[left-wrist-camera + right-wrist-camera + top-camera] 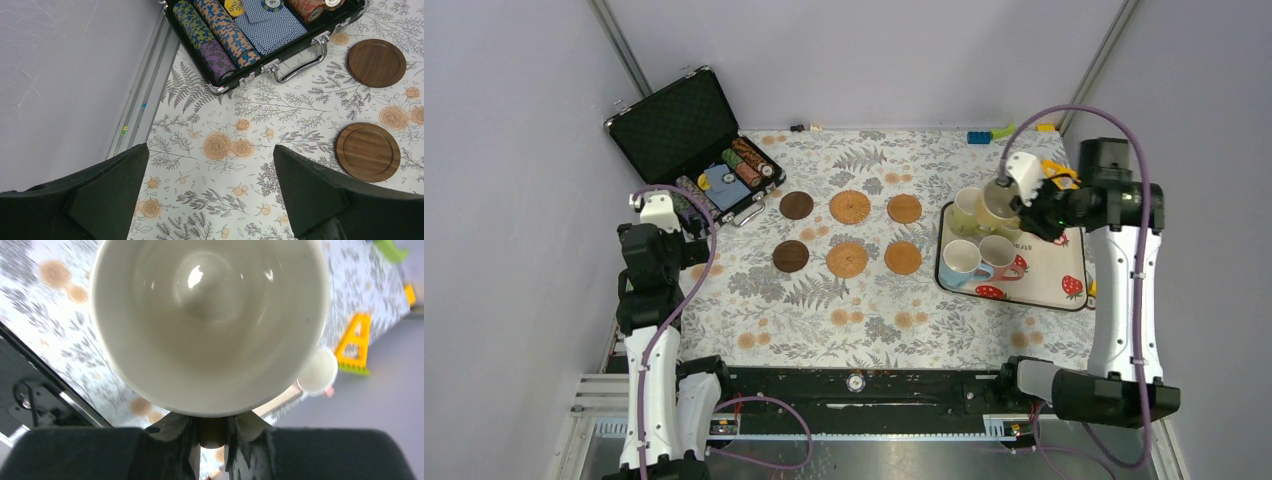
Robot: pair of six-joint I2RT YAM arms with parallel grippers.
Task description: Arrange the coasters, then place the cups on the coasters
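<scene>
The right pincer [212,436] is pressed together on a pale yellow cup [210,315], pinching it low at the side. The cup is glossy, round-mouthed and white inside. In the top view it sits over the far left part of the tray [1049,285], hanging above it. The tray is cream with a strawberry print and lies at the right of the counter [824,320], which is covered in a floral cloth. On the tray a blue cup [959,263] and a pink cup [999,254] stand side by side at the near left, with a pale green cup [967,204] at the far left corner. The six coasters lie in two rows of three at mid-counter. The two dark brown wooden coasters [376,62] form the left column and the four tan woven coasters [850,207] fill the rest, all apart and bare. The left pincer [210,200] is spread wide and pinching nothing above the cloth near the brown pair. Beside it an open black case [300,42] holds rows of striped poker chips [220,27] and blue-backed playing cards [270,25]. The lettering on a yellow chip is too cropped to read.
</scene>
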